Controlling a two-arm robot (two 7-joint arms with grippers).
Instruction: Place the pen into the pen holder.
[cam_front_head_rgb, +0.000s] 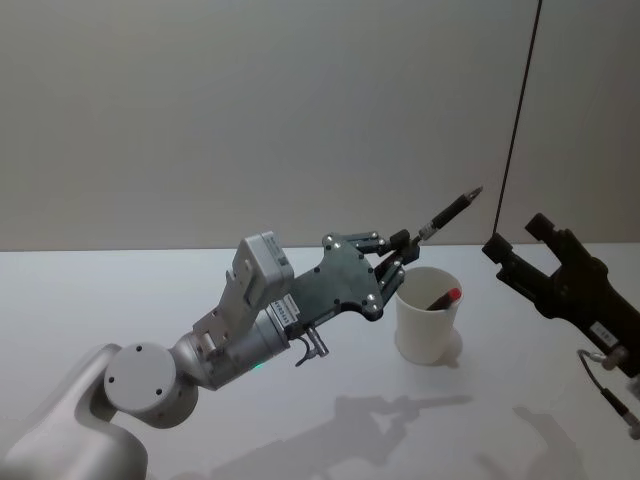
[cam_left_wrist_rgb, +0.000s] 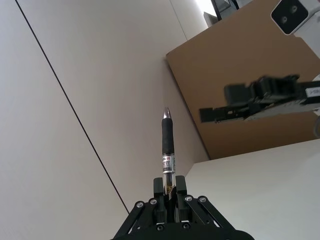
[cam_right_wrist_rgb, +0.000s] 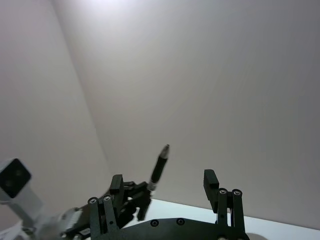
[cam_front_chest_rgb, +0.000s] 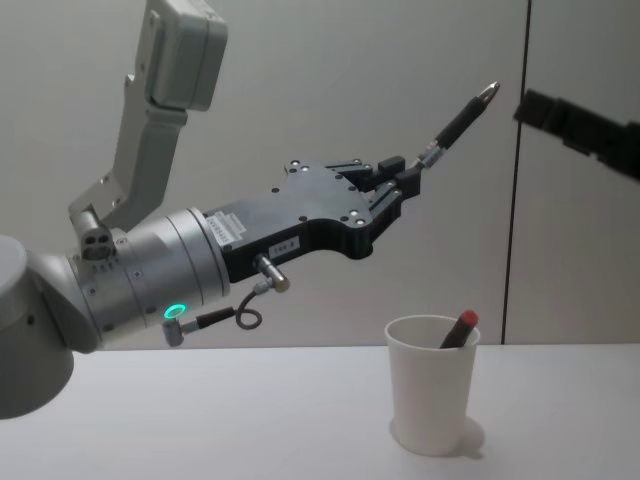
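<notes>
White table under grey wall | left gripper mid-frame, raised, fingers pinching pen — tip aimed upper right | right gripper at right edge, fingers spread | pen holder on table, lower right of centre — red-tipped pen inside

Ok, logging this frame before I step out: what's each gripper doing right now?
Left gripper: shut on the pen, tip angled upward.
Right gripper: open, holding nothing.
</notes>
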